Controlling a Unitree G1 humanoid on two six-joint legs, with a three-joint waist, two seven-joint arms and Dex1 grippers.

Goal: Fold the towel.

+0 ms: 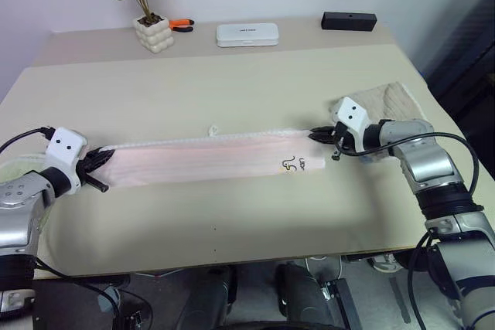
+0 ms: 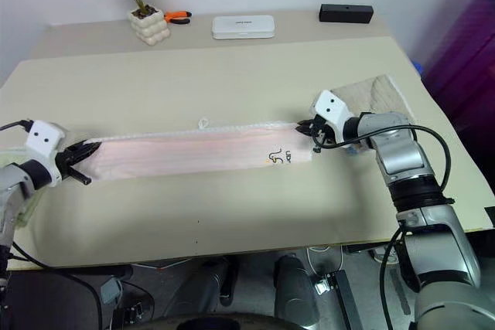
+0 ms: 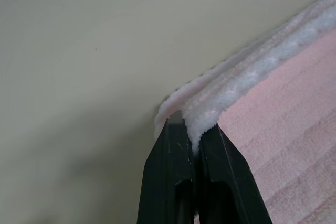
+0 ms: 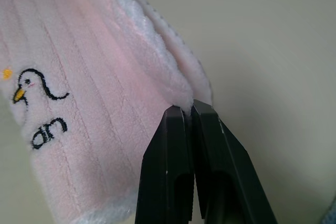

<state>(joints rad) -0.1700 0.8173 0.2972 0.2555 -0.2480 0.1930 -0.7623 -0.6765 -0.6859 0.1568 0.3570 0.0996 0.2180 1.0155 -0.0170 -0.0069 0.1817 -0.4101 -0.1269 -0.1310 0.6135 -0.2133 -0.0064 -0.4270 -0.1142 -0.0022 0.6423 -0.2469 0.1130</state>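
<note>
The towel (image 1: pixel 205 158) lies as a long strip across the bench (image 1: pixel 232 90), my left end effector (image 1: pixel 99 161) and right end effector (image 1: pixel 323 136) each clamped shut on one far end corner. My grips catch only the fluffy edge, so uneven pulling could slip a corner free or skew the fold.

Left claw (image 1: pixel 99 161) and right claw (image 1: pixel 319 136) clamped, arms spread.

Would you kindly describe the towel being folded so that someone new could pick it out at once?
On the beige table, look at the near half, between the left gripper and the right gripper. The towel lies there as a long pale pink fluffy strip, each end pinched. Unlike the tan towel beside it, it carries a small dark duck print.
</note>
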